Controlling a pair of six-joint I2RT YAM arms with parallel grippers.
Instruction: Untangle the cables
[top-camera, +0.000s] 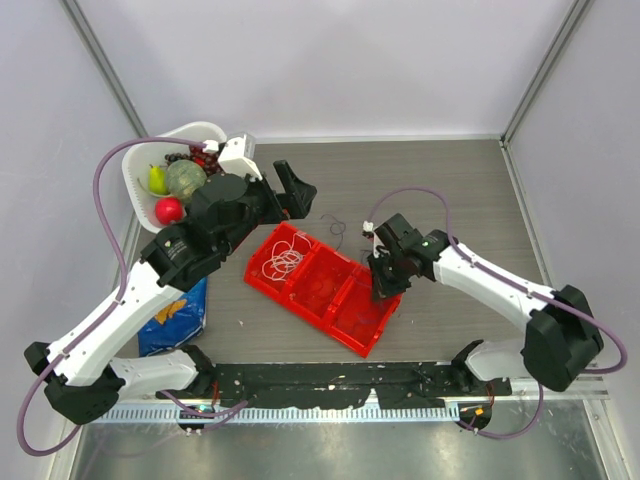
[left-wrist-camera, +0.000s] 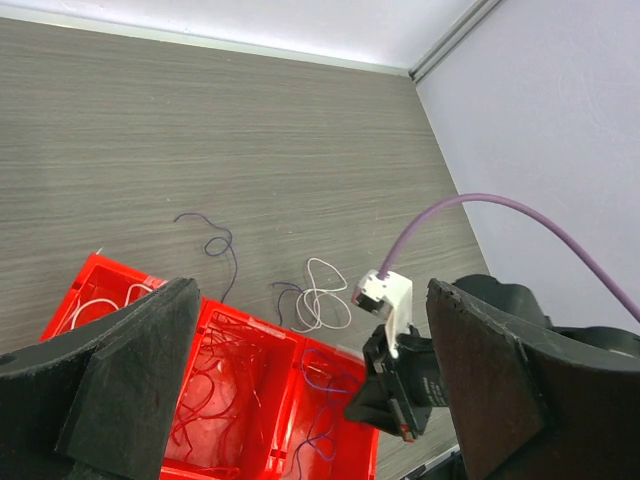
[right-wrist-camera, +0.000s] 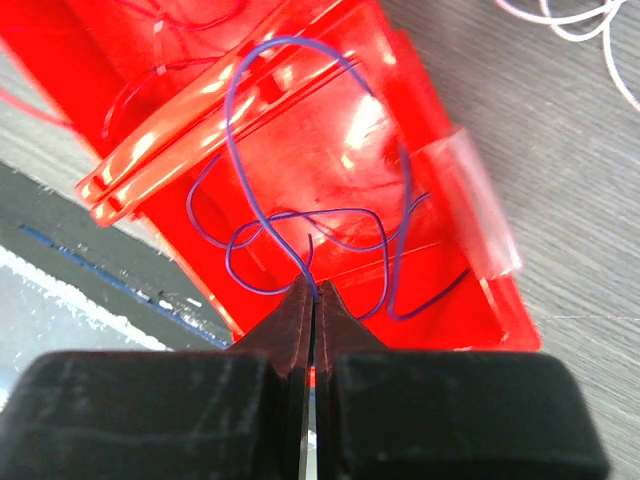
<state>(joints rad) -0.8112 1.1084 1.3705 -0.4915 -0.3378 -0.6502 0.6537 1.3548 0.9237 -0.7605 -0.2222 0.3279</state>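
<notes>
Sorting looks partly done, in our judgement. The red tray (top-camera: 304, 311) holds a white bunch (top-camera: 286, 256) in its left compartment, red wires (left-wrist-camera: 225, 365) in the middle one and a purple cable (right-wrist-camera: 340, 211) in the right one.

Left to do, as far as we can see: a loose purple strand (left-wrist-camera: 215, 240) and a white-and-purple tangle (left-wrist-camera: 322, 293) lie on the table (left-wrist-camera: 300, 130) just beyond the tray's far side. The tangle's two colours are not yet separated.

Right gripper (right-wrist-camera: 312, 300): over the right compartment, fingers pressed together on the purple cable, whose loops hang below the tips into that compartment.

Left gripper (left-wrist-camera: 312, 290): fingers wide apart and holding nothing, poised above the tray's far edge. The tangle lies below it, between the fingers in its wrist view; the strand is a little to the left.
</notes>
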